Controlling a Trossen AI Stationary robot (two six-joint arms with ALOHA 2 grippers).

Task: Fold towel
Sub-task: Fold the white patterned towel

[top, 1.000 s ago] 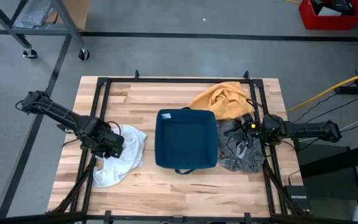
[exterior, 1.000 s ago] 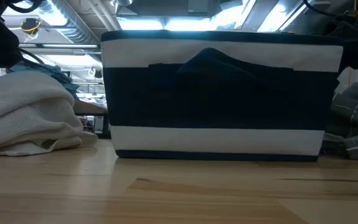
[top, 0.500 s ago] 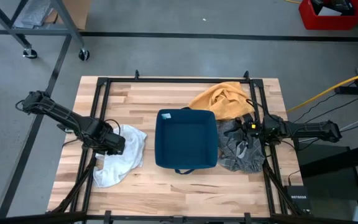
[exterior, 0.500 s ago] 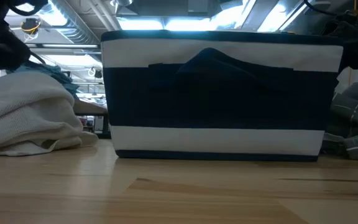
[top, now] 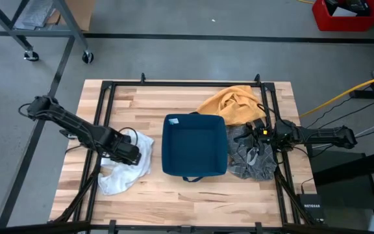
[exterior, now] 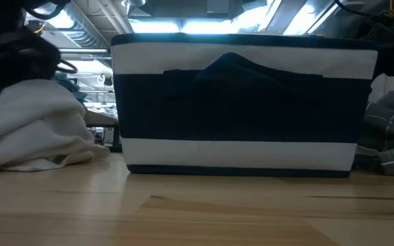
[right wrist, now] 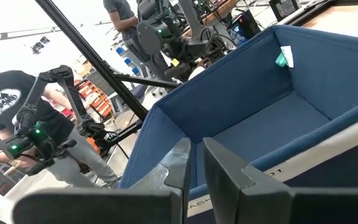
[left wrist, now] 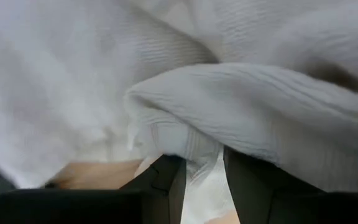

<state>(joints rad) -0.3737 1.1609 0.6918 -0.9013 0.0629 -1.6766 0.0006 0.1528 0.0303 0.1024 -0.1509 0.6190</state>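
Butcher-block planks are forming the worktop [top: 174, 195], carrying a square navy fabric bin [top: 194, 145] at centre. Left of it, the crumpled white ribbed towel [top: 127, 170] is lying bunched, the left hand's fingers still apart at a fold. Opposite, a rumpled grey cloth [top: 250, 159] is sitting under the right hand [right wrist: 195, 163], fingers nearly closed on nothing.

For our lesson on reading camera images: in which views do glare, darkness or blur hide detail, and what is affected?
Low view: bright ceiling lights glare behind the bin, leaving its near face dark; the left arm is a dark smear above the white towel. Left wrist view: the towel fills the frame, soft and out of focus. Right wrist view: the background is washed out bright. High view: evenly lit, with the table clear.
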